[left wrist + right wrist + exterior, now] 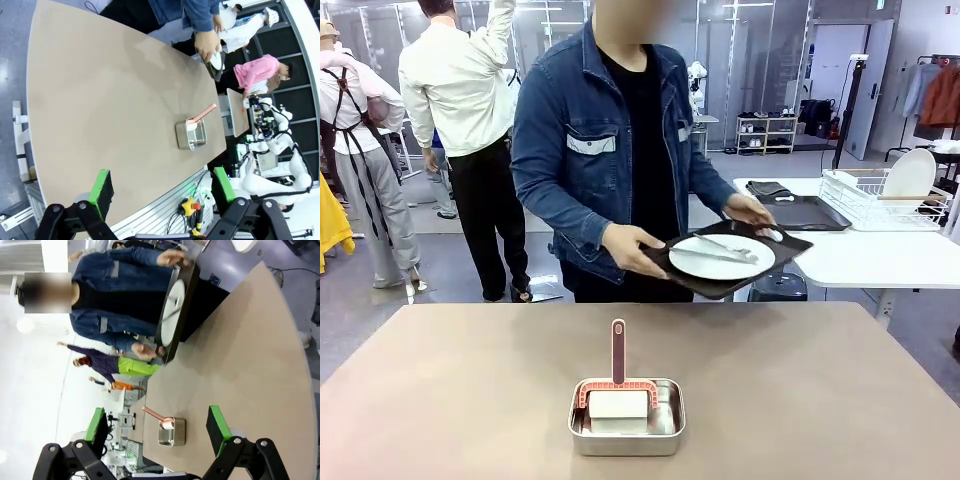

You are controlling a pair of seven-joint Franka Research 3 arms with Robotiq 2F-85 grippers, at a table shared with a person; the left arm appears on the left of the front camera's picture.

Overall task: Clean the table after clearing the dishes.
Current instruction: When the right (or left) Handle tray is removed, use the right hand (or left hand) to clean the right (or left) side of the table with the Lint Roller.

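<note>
Presently, left tool [162,186] and right tool [156,424] gape wide, empty, above the table [820,380].

The large beige-brown bench [820,400] has a smooth, matt top. At six o'clock on it, the shallow rectangular steel pan [626,446] is brushed metal with a dull shine; the salmon-pink handled tool [618,350] in it looks like smooth plastic. At one o'clock, the black rectangular tray [796,243] is matt, its round white plate [712,268] glossy, the silver cutlery [725,247] bright metal. The person's blue jacket [560,150] is denim cloth. The left pincer [162,189] carries matt green pads [102,186].
</note>
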